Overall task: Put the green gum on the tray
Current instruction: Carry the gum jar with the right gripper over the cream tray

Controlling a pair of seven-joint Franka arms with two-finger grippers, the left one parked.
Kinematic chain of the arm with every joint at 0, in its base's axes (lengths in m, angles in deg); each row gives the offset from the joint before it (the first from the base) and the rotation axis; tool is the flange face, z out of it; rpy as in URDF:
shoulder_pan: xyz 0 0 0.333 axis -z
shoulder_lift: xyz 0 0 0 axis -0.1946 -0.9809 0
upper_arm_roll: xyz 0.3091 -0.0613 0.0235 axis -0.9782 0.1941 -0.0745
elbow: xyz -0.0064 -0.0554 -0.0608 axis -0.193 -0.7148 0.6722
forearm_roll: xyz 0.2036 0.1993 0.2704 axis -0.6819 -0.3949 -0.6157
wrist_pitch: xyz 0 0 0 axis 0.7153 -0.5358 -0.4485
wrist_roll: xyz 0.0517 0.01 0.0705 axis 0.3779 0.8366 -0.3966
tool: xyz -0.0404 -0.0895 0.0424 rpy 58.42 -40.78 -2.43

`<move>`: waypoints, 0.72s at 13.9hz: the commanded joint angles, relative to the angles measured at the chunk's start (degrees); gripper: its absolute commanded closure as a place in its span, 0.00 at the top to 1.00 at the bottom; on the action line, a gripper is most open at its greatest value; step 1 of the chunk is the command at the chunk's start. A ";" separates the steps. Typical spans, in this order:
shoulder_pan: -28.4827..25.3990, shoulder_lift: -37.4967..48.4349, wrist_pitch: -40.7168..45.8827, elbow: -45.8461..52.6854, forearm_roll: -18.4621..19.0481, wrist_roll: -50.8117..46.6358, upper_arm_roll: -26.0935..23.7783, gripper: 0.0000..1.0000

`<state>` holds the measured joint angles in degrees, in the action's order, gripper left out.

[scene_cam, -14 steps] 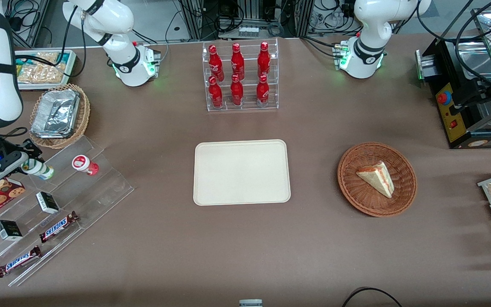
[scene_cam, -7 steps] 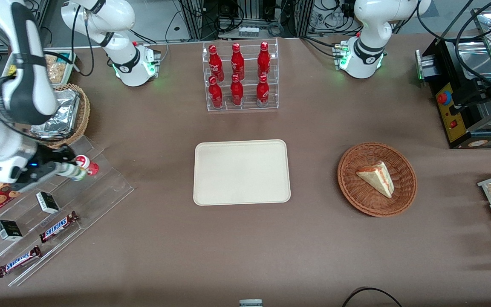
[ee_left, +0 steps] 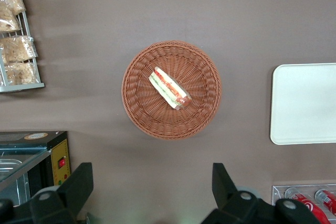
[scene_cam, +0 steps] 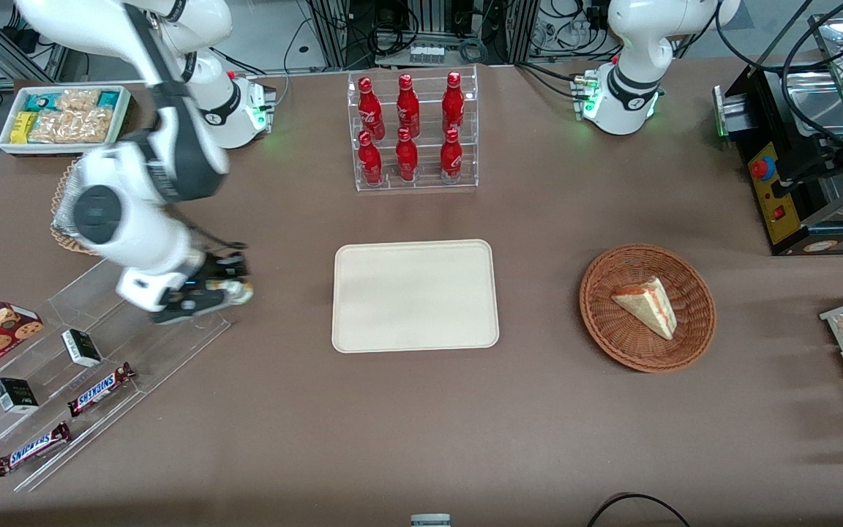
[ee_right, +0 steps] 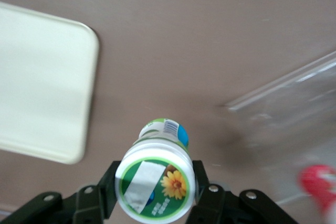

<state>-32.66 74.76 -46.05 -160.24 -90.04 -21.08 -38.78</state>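
The green gum, a small white bottle with a green label and a flower on its round lid, is clamped between my right gripper's black fingers. In the front view the gripper hovers above the brown table, between the clear stepped stand and the tray, with the green gum poking out toward the tray. The cream tray lies flat with nothing on it, a short gap away from the bottle.
A red-lidded bottle sits on the clear stand, which also holds Snickers bars and small black boxes. A rack of red bottles stands farther from the camera than the tray. A wicker basket holds a sandwich.
The right arm has lifted the green gum off the stepped stand and carried it over the stand's edge toward the tray. The red-lidded bottle stayed on the stand.
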 commanded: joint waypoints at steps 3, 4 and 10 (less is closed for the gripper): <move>-9.13 -12.47 0.28 13.12 -3.83 -19.59 0.79 0.00; -11.24 -15.02 0.28 15.76 -4.01 -23.98 0.79 0.00; -18.55 -26.03 -6.73 25.28 -5.41 -41.41 0.70 0.00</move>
<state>-49.91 52.61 -50.22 -139.12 -93.25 -58.85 -38.74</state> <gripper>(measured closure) 0.410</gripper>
